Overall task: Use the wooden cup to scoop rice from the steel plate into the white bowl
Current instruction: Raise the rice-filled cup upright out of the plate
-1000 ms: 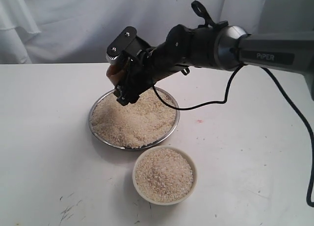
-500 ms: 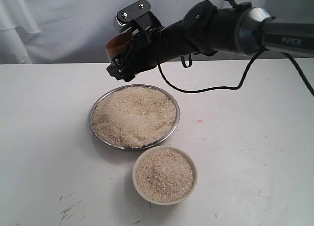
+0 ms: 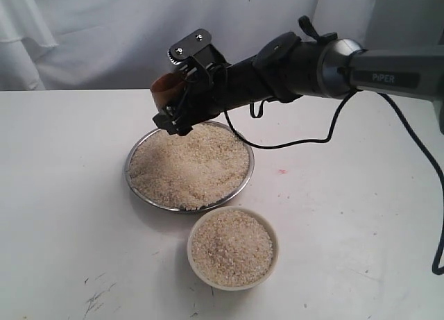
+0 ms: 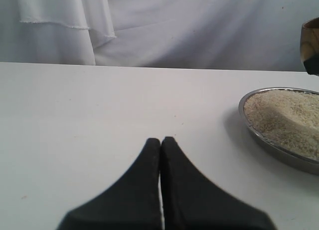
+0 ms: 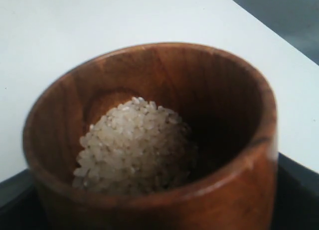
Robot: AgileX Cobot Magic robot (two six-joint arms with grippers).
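Exterior view, from the left: the white table (image 3: 62,195) meets a pale hanging cloth (image 3: 83,35). Above the far left rim of the steel plate (image 3: 127,173) the right gripper (image 3: 173,112) holds the wooden cup (image 3: 164,91) in the air, its jaws clamped on the cup's sides — clear of the plate. The plate carries a broad heap of rice (image 3: 189,166). Just in front of it and slightly to the right stands the white bowl (image 3: 191,254), filled with rice nearly to its rim; whether bowl and plate touch cannot be told. From the gripper the dark arm (image 3: 305,60) stretches away to the right, a black cable (image 3: 291,143) sagging beneath it. The left wrist view shows the left gripper (image 4: 160,142) well above the table, its two fingers pressed together on nothing, with the plate off to one side. In the right wrist view the cup's dark inside holds a small mound of rice — banked against one wall, well below the lip.
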